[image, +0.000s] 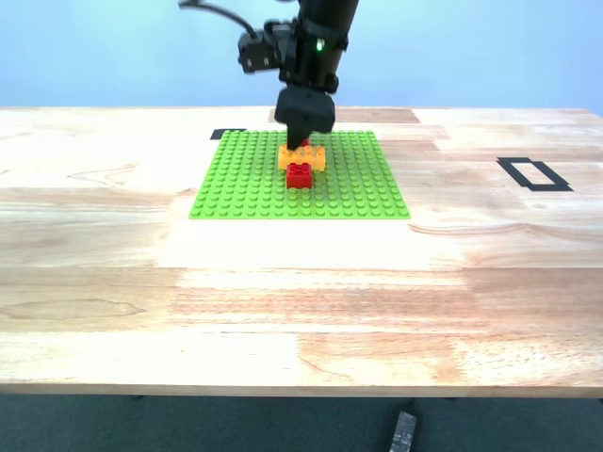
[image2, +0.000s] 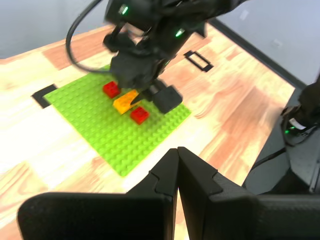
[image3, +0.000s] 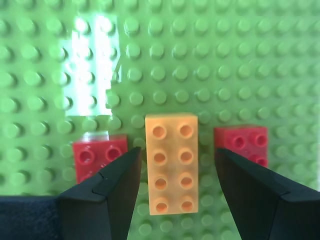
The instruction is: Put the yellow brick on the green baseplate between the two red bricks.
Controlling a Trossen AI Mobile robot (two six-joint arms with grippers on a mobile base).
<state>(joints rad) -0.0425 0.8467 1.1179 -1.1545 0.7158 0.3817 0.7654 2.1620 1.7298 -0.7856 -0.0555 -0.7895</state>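
On the green baseplate (image3: 210,60), the yellow brick (image3: 172,162) is seen between the two red bricks (image3: 97,156) (both partly hidden), apparently seated; the second end effector (image3: 172,187) is spread around it, the first end effector (image2: 178,175) clenched.

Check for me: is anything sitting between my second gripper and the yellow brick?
Nothing visible. My second gripper is open, one finger on each side of the yellow brick, which sits on the green baseplate between the two red bricks.
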